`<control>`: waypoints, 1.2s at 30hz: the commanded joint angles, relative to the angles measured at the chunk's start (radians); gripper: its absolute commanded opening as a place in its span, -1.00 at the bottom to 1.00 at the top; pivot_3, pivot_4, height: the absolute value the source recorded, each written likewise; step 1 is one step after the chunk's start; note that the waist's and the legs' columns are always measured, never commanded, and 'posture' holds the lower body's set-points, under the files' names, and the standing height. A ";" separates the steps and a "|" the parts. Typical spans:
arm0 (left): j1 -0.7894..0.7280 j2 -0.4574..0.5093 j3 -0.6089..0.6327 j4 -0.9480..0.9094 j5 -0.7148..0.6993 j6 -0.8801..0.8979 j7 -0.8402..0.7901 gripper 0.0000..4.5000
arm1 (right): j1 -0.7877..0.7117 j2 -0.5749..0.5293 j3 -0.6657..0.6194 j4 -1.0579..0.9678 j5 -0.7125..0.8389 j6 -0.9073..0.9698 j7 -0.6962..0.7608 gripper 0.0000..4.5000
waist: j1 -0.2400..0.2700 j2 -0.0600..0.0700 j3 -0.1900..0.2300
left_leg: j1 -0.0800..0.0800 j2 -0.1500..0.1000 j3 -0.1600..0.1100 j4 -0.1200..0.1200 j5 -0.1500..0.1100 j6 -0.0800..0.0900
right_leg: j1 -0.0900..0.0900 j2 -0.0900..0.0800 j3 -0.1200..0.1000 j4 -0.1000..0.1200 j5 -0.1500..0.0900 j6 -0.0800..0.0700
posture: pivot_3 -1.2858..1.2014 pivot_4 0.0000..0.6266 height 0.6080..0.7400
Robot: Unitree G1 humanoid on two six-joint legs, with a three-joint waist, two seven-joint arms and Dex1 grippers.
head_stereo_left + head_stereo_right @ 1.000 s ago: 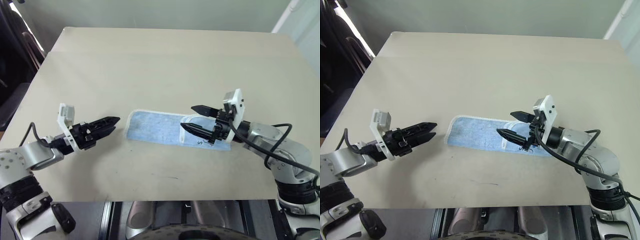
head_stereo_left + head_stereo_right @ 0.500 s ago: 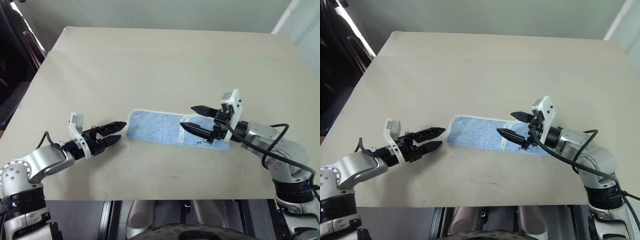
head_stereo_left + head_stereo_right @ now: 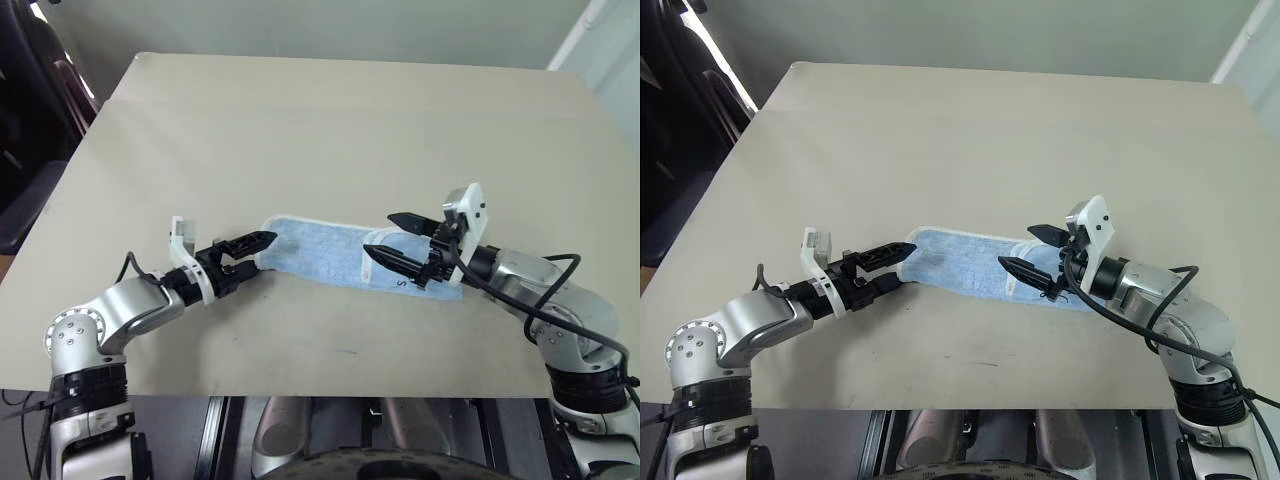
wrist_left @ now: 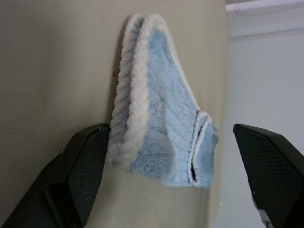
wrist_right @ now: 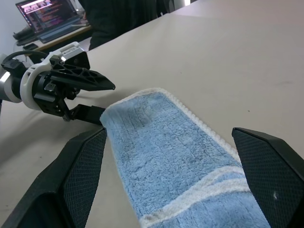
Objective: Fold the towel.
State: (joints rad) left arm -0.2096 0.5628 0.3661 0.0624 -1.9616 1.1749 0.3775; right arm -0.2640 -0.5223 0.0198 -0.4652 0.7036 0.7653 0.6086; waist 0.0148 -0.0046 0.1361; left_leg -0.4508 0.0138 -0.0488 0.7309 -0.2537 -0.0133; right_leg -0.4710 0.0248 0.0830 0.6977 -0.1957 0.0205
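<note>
The towel point(image 3: 340, 252) lies as a long folded strip mid-table point(image 3: 330, 130). The left gripper point(image 3: 252, 255), jaws apart, straddles its near end (one finger possibly under the hem), probably to pinch it. The right gripper point(image 3: 398, 239) hovers spread above the other end.

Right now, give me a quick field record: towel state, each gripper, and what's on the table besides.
towel: light blue towel lying flat as a long narrow strip on the table, its right end doubled over on itself
left gripper: left gripper open, fingers straddling the towel's left end, one finger above the hem, one at table level
right gripper: right gripper open, fingers spread over the towel's right end, nothing held
contact: cannot tell whether either gripper touches the cloth
other items: laptop beyond the table edge, seen in the right wrist view
</note>
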 commanded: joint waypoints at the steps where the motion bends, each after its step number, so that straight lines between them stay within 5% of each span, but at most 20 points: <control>1: -0.006 0.000 -0.003 -0.027 -0.011 -0.016 0.004 0.43 | -0.005 0.003 -0.011 -0.036 0.000 -0.013 -0.004 1.00 | -0.002 -0.001 0.000 | 0.000 0.000 0.000 0.000 0.000 0.000 | 0.000 0.001 0.000 0.000 0.000 0.000 | 0.03 -0.52 0.36; 10: 0.007 0.023 0.011 -0.023 -0.011 -0.027 -0.013 -0.98 | -0.004 -0.008 -0.016 -0.026 -0.010 -0.018 0.007 1.00 | -0.003 -0.001 0.001 | 0.000 0.005 0.000 0.000 -0.001 -0.001 | -0.002 0.005 0.000 0.000 -0.001 -0.002 | 0.03 -0.52 0.36; 24: -0.172 0.240 -0.074 0.040 -0.003 0.093 -0.268 -0.98 | 0.012 -0.013 -0.037 -0.052 0.006 -0.005 0.010 1.00 | -0.006 -0.004 0.002 | -0.002 0.008 -0.001 0.000 -0.001 -0.002 | -0.004 0.007 -0.001 0.000 0.005 -0.012 | 0.03 -0.52 0.36; 36: -0.530 0.223 -0.331 0.098 0.395 0.275 -0.707 -0.98 | 0.077 -0.045 -0.217 -0.107 0.099 0.036 -0.046 1.00 | -0.004 -0.004 0.003 | -0.004 0.008 -0.001 0.001 0.001 -0.012 | -0.006 0.007 0.000 0.000 0.002 -0.014 | 0.03 -0.52 0.36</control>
State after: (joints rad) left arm -0.7024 0.8028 0.0531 0.1480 -1.6128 1.4405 -0.2585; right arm -0.1957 -0.5444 -0.1234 -0.5229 0.7611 0.7961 0.5707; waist 0.0106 -0.0089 0.1387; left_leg -0.4551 0.0216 -0.0493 0.7317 -0.2527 -0.0255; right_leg -0.4770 0.0315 0.0831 0.6973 -0.1945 0.0071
